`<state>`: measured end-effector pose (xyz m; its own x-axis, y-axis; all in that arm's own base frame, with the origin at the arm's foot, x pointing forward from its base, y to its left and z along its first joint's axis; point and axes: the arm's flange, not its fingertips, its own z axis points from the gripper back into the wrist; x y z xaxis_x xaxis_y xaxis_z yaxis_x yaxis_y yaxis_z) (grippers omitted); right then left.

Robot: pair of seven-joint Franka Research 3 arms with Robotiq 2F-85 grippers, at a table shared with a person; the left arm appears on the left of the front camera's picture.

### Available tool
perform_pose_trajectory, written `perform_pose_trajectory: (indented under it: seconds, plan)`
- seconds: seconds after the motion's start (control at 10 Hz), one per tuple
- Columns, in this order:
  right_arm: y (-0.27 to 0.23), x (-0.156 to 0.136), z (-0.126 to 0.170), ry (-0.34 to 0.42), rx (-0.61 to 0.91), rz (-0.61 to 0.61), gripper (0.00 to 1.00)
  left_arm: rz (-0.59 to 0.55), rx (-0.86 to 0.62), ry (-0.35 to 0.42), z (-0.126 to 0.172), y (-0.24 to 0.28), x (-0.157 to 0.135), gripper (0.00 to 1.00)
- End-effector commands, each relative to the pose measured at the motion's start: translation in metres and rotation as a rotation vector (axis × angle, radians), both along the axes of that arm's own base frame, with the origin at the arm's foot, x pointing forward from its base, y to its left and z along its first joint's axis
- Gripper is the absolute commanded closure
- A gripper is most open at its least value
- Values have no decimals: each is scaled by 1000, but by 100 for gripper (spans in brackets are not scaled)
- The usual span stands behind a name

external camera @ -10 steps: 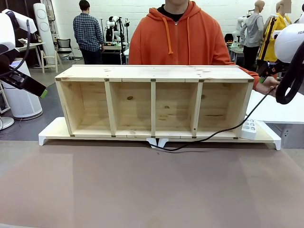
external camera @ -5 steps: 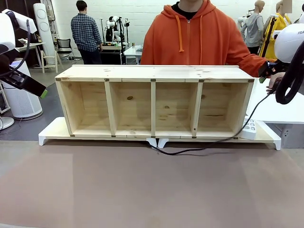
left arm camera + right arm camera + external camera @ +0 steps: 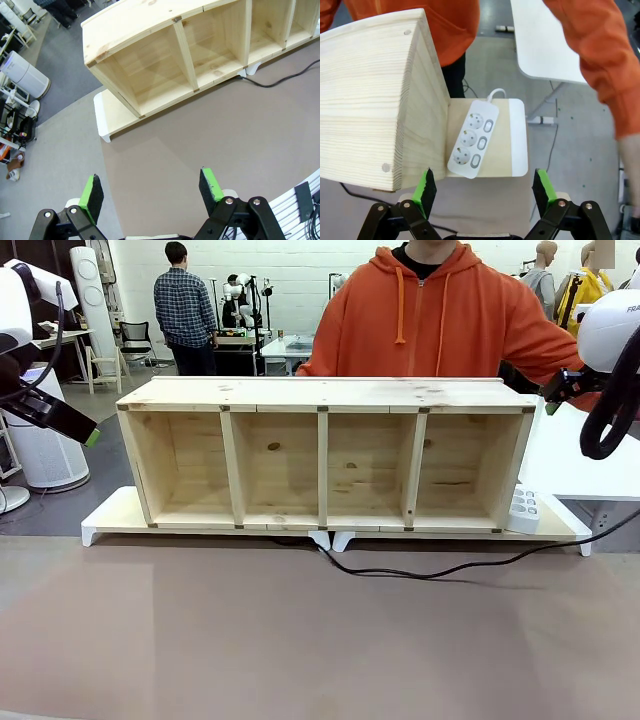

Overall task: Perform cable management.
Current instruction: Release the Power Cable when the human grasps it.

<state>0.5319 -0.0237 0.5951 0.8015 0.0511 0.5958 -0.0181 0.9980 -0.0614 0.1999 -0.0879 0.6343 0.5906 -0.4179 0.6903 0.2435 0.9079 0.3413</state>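
Cable: long thin black flexible cable [image 3: 470, 567], slack and curving across the brown table [image 3: 300, 640], not joined to the small white three-socket power strip [image 3: 472, 139].
Power strip: directly below the right gripper [image 3: 485, 191], touching the pale wooden four-compartment shelf [image 3: 322, 450].
Right gripper: spread wide, empty.
Left gripper [image 3: 152, 189]: spread wide, empty, cable well ahead.

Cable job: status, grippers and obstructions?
Left gripper open, hovering. Right gripper open above power strip. Cable partly on table, right end drawn up by the person. Wooden shelf beside strip.
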Motion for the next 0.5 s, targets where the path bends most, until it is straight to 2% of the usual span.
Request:
perform_pose_trajectory:
  seconds: [0.0, 0.4]
  plan:
    - [0, 0, 0, 0, 1, 0, 0, 3, -7, -3, 0, -1, 1, 0]
    - [0, 0, 0, 0, 1, 0, 0, 3, -7, -3, 0, -1, 1, 0]
